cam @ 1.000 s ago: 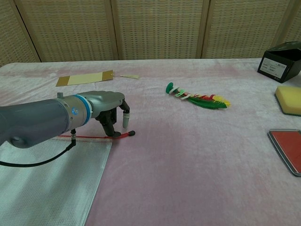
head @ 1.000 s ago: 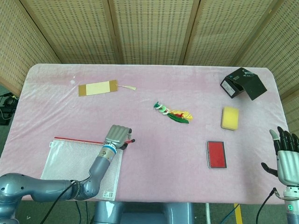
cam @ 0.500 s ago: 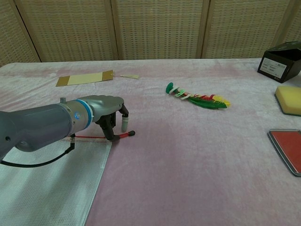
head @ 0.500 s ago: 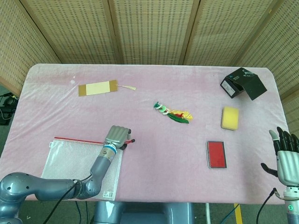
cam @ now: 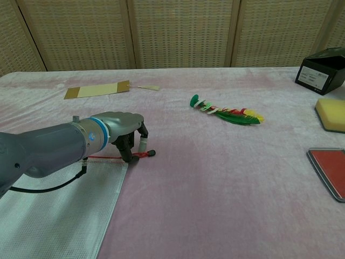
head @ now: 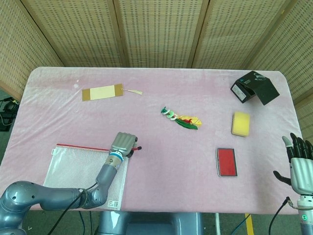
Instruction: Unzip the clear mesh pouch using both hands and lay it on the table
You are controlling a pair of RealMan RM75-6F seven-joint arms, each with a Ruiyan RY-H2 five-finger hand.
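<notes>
So the clear mesh pouch with the red zipper (head: pixel 83 169) lies flat at the front-left of the pink tabletop (head: pixel 161 98), left robot hand (head: pixel 123 144) on its right corner at the zipper end. Tan paper tag (head: pixel 102 92) sits behind it, feathered shuttlecock (head: pixel 180 119) mid-table. Right robot hand (head: pixel 298 160) hangs off the front-right edge.

- Your clear mesh pouch (head: pixel 83 169) lies flat on the pink table (head: pixel 195 103), at its near left corner, well apart from the feather shuttlecock (head: pixel 180 118).
- It is a see-through white mesh rectangle with a white label at its near right corner.
- Its red zipper (head: pixel 80 147) runs along the far edge, the edge facing the shuttlecock.
- The red zipper pull (cam: pixel 144 154) sticks out past the pouch's right end, on the shuttlecock's side, lying on the cloth.
</notes>
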